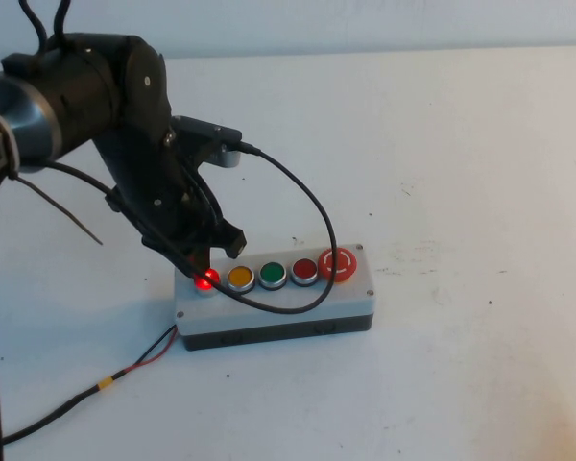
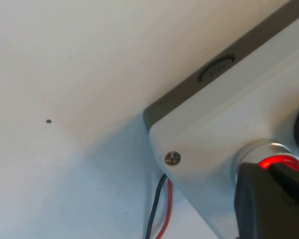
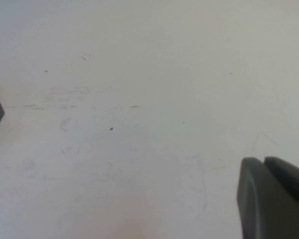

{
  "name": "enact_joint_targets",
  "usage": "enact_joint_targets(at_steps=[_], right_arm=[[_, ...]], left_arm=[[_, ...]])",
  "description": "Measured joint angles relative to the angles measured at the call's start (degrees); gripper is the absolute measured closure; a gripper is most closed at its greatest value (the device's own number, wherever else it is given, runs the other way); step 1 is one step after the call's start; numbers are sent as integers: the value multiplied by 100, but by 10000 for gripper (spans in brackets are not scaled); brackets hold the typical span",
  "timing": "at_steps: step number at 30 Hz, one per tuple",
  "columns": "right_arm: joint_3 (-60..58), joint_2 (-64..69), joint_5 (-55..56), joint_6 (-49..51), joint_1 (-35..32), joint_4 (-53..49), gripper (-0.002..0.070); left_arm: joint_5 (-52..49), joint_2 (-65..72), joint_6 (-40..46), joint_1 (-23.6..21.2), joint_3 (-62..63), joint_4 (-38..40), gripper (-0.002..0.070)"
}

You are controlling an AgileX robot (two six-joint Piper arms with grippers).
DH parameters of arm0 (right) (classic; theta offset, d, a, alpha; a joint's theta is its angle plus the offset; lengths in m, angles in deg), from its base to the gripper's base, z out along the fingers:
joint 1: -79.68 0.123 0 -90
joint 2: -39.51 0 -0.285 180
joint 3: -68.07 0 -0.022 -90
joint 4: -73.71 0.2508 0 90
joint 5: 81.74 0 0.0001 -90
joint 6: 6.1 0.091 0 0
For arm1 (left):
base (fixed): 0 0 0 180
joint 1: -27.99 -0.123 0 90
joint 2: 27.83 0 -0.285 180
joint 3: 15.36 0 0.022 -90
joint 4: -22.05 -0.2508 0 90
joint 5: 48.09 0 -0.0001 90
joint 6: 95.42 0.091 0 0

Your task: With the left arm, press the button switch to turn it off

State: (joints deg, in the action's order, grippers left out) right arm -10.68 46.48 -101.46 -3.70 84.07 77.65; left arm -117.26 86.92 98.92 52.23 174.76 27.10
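Observation:
The button switch (image 1: 207,279) is the leftmost button on a grey box (image 1: 278,312) and glows bright red. My left gripper (image 1: 200,259) is shut, its tips pointing down onto the button's far edge. In the left wrist view the shut black fingertips (image 2: 265,168) cover most of the glowing button (image 2: 270,160) with its silver rim, and seem to touch it. The box's corner with a screw (image 2: 172,158) shows beside it. My right gripper (image 3: 264,162) is shut and empty over bare table. It is outside the high view.
To the right on the box sit a yellow button (image 1: 240,278), a green button (image 1: 273,275), a darker red button (image 1: 304,270) and a large red mushroom button (image 1: 337,263). A black cable (image 1: 312,221) loops over the box. Red and black wires (image 1: 125,370) leave its left end.

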Motion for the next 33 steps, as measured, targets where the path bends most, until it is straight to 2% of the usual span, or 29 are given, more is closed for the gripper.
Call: enact_joint_targets(at_steps=[4,8,14,21,26,33], right_arm=[[0,0,0,0,0,0,692],[0,0,0,0,0,0,692],[0,0,0,0,0,0,692],[0,0,0,0,0,0,692],[0,0,0,0,0,0,692],[0,0,0,0,0,0,692]], left_arm=[[262,-403,0,0,-139,-88,678],[1039,-1600,0,0,-683,-129,678],[2404,-3811,-88,0,-2331,-115,678],[3878,-6018,-640,0,-4396,-102,678],[3968,-6804,-811,0,-5080,-343,678],[3933,-7061,-923,0,-5175,-505,678]])
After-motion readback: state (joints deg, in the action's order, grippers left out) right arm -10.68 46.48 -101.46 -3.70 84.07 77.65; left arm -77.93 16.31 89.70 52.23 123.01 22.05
